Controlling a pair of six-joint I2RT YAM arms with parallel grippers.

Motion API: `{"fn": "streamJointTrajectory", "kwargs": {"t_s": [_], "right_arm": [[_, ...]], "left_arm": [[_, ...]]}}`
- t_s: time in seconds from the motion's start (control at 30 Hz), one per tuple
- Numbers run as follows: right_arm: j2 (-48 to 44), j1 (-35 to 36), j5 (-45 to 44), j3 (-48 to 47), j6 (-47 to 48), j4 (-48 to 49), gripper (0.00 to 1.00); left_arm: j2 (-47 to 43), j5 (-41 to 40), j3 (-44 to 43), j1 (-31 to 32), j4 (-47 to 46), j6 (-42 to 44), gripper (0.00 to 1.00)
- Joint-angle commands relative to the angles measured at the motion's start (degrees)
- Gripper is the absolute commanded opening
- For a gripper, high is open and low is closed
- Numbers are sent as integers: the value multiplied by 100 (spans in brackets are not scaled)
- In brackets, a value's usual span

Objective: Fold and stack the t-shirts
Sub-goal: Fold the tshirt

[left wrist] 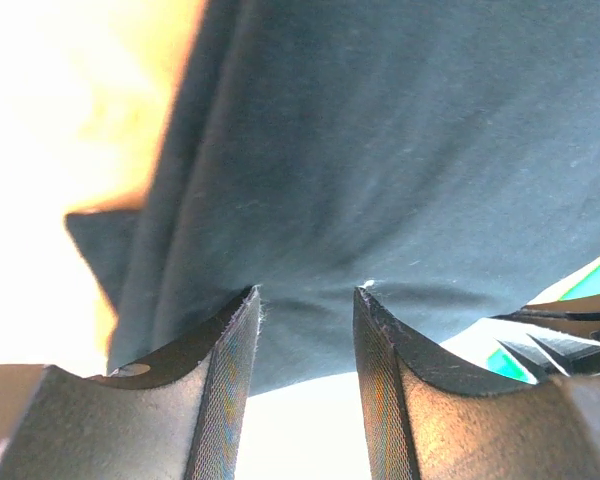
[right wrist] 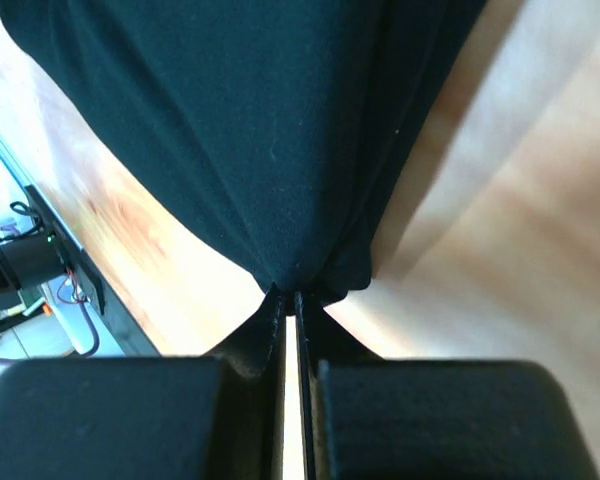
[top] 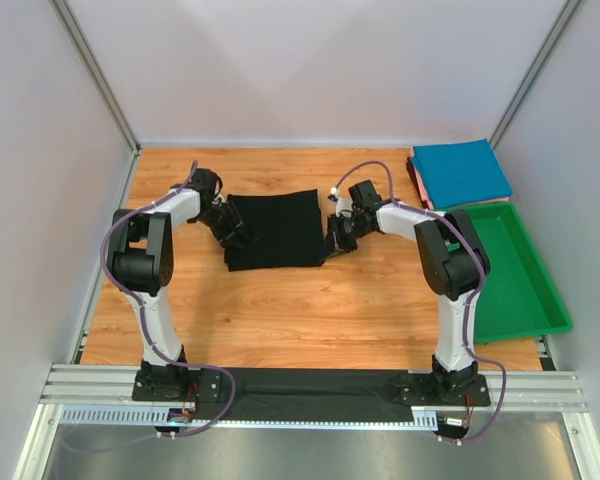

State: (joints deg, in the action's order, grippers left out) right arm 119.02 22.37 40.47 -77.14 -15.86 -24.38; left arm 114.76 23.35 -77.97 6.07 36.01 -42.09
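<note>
A black t-shirt (top: 275, 230) lies folded into a rectangle in the middle of the wooden table. My left gripper (top: 237, 236) is at its left edge. In the left wrist view this gripper (left wrist: 308, 292) stands open, both fingertips against the black cloth (left wrist: 380, 150), with nothing pinched. My right gripper (top: 331, 240) is at the shirt's right edge. In the right wrist view it (right wrist: 292, 293) is shut on a bunched bit of the black cloth (right wrist: 230, 120). A folded teal-blue t-shirt (top: 461, 172) lies at the back right on top of a reddish one (top: 416, 178), of which only an edge shows.
A green plastic tray (top: 525, 290) sits along the right side, just in front of the teal-blue t-shirt. Grey walls close off the left, back and right. A metal rail (top: 310, 390) with the arm bases runs along the near edge.
</note>
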Motion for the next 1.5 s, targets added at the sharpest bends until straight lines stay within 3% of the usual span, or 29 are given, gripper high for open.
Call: {"fn": "streamJointTrajectory", "kwargs": {"t_s": [0.0, 0.17, 0.27, 0.33, 0.5, 0.63, 0.73, 1.0, 1.07, 1.17, 1.3, 1.43, 1.47], "right_arm": [[-440, -75, -338, 610, -74, -155, 0], [-941, -118, -295, 947, -155, -425, 7], [-1161, -163, -329, 711, -154, -943, 35], [-1249, -171, -347, 526, -189, -1199, 42], [-962, -128, -496, -334, -409, -1420, 42], [-302, -145, -540, -1371, -357, -1526, 26], [312, -154, -540, -2180, -409, -1535, 23], [1412, -426, -22, -2832, -795, -279, 22], [1754, -567, 66, -2754, -1147, 318, 22], [2185, -629, 76, -3007, -1227, 478, 21], [2284, -646, 49, -3122, -1244, 539, 25], [2003, -734, 110, -3421, -1218, 216, 37], [1906, -752, 76, -3474, -1253, 171, 44]], "left_arm": [[-471, -525, 413, 61, 380, -36, 51], [-1137, -787, 599, 245, 907, -308, 51], [-1525, -885, 415, 404, 1048, -292, 52], [-1492, -929, 30, 395, 1179, -248, 52], [-833, -368, -772, 387, 1199, -273, 51], [-412, 81, -824, 378, 452, -248, 50], [53, 90, -1228, 290, 617, -107, 50], [486, 47, -1563, -255, 284, -98, 50], [609, -277, -1615, -351, 389, -150, 50], [793, -533, -1572, -396, 293, -230, 50], [1206, -630, -1800, -396, 520, -247, 50], [1181, -665, -2081, -422, 758, -186, 50], [1137, -718, -2308, -431, 845, -160, 50]]}}
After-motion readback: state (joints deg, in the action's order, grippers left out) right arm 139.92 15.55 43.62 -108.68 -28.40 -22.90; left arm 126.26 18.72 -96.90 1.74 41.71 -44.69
